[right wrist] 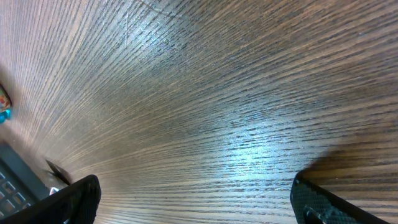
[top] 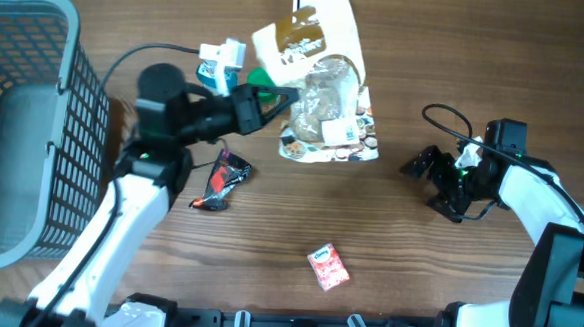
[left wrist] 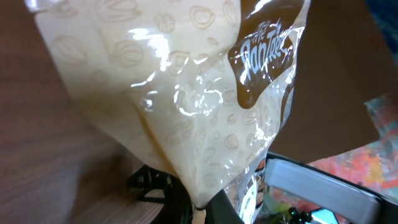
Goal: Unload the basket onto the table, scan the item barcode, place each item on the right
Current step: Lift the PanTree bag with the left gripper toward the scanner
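Two fingers of the left gripper (top: 274, 87) are pinched shut on a bunched edge of the cream and brown crinkly plastic bag (top: 304, 39), which stands lifted just ahead of that gripper, with a clear window and a colourful printed part (top: 329, 125). In the left wrist view the bag fills the frame directly in front of the fingers, its glossy film gathered down into the pinch. The right gripper (top: 429, 183) hangs with its jaws wide apart over the bare wooden table (right wrist: 217, 93), well off to the far side of the bag, holding nothing. No barcode shows on the faces in view. I judge the bag light, soft and slippery: the film is likely to flop and twist from one small pinch, and glare may hide the print. A hold on a sealed seam or folded edge looks safest, since it keeps the panel flat; squeezing the body could crush whatever is inside
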Controlling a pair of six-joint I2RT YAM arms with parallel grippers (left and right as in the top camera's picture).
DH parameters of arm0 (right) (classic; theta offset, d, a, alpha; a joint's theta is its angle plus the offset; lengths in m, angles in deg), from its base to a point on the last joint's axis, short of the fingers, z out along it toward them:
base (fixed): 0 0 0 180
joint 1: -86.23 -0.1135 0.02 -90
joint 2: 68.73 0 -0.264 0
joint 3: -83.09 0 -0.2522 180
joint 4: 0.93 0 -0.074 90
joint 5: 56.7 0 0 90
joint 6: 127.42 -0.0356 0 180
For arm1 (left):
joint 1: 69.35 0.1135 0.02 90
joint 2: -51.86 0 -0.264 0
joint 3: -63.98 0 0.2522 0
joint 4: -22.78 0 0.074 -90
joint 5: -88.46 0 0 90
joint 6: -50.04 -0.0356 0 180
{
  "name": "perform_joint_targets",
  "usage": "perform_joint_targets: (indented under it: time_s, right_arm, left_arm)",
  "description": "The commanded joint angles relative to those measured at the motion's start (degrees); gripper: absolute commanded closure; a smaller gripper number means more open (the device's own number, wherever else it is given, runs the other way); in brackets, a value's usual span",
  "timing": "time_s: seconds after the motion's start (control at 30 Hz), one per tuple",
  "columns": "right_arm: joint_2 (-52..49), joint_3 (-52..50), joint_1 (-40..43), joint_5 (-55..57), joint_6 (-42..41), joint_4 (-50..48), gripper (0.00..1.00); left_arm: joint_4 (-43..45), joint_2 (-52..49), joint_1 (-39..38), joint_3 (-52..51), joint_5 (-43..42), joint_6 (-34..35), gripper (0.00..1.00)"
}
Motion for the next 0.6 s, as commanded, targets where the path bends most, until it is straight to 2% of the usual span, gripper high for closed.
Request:
perform_joint_targets:
  time_s: [0.0,0.33,0.4,0.47,0.53,0.57]
  right_arm:
    - [-4.8,-3.5,1.4,14.3,3.5,-1.6,0.0]
    - [-4.8,-3.5,1.4,14.3,3.5,-1.4,0.0]
    - [-4.8,-3.5,1.4,14.3,3.5,-1.4,0.0]
    - [-4.8,-3.5,1.4,14.3,3.5,-1.2,0.0]
    - [-4.8,-3.5,1.4,14.3,3.5,-0.8,0.0]
    - [-4.8,-3.5,1.4,14.3,3.5,-0.8,0.0]
  left_arm:
    - [0.2,6.1,5.0,0.0,-5.8,1.7,0.96]
    - [0.2,7.4,5.5,0.0,-6.3,2.4,0.96]
    - [0.1,7.4,5.0,0.0,-3.8,-0.9,0.96]
    - [-1.3,7.4,3.4,0.1,9.1,-5.0,0.96]
    - [-3.2,7.4,2.2,0.2,21.0,-5.1,0.96]
    - [-5.9,7.4,0.5,0.9,33.6,-5.1,0.96]
